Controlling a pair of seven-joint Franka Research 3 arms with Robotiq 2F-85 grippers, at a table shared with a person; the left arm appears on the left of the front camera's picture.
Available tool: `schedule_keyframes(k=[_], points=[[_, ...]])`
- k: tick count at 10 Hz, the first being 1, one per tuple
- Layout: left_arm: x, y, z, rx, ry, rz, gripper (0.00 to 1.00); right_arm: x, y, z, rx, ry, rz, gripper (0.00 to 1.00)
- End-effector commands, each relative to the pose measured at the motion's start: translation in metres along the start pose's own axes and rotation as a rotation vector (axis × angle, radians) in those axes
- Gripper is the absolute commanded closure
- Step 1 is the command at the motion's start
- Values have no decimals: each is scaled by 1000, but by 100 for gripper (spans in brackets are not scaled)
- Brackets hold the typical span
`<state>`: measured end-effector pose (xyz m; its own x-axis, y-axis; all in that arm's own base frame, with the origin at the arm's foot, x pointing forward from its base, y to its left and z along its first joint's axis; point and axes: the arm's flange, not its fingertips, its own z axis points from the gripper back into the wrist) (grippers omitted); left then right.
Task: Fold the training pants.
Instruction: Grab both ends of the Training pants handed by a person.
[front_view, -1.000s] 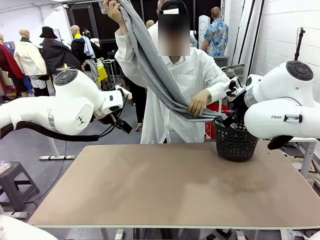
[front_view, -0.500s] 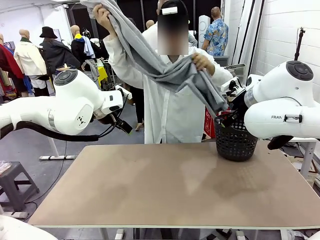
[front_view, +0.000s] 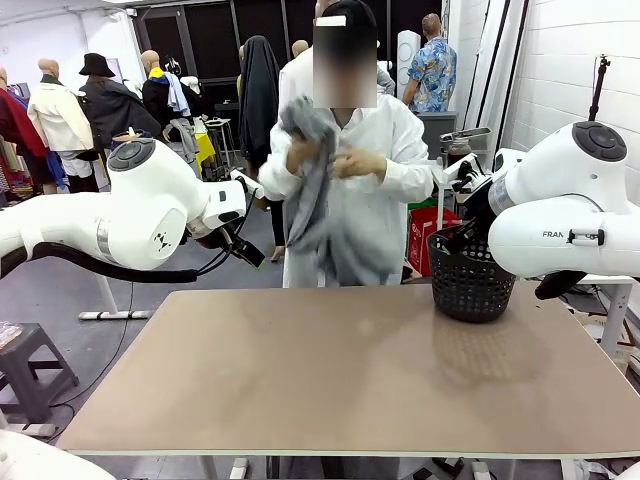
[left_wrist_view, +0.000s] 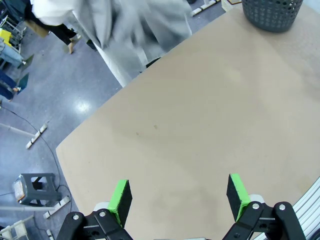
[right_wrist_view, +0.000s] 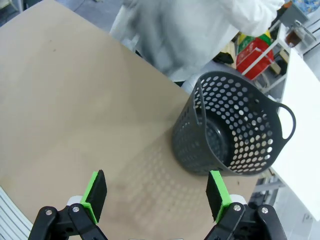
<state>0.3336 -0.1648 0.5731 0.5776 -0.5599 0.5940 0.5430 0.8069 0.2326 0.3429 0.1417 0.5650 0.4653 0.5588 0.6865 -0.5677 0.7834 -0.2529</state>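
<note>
Training pants (front_view: 306, 195) bunched against the person's chest in both hands (front_view: 352, 162), 12 o'clock past the table (front_view: 300, 380). Black mesh basket (front_view: 472, 288) at 2 o'clock. Left gripper (left_wrist_view: 177, 192) and right gripper (right_wrist_view: 157, 192) spread wide, empty.

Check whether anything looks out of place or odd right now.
Nothing spilled or damaged. The training pants hang bunched in the person's hands, off the table; the black mesh basket stands upright at its far right corner.
</note>
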Motion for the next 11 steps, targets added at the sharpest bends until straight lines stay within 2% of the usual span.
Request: schedule_keyframes(k=[1, 11], points=[[1, 1, -2, 4, -10, 0, 0, 0, 0, 0, 0, -3, 1, 0], [1, 1, -2, 4, -10, 0, 0, 0, 0, 0, 0, -3, 1, 0]])
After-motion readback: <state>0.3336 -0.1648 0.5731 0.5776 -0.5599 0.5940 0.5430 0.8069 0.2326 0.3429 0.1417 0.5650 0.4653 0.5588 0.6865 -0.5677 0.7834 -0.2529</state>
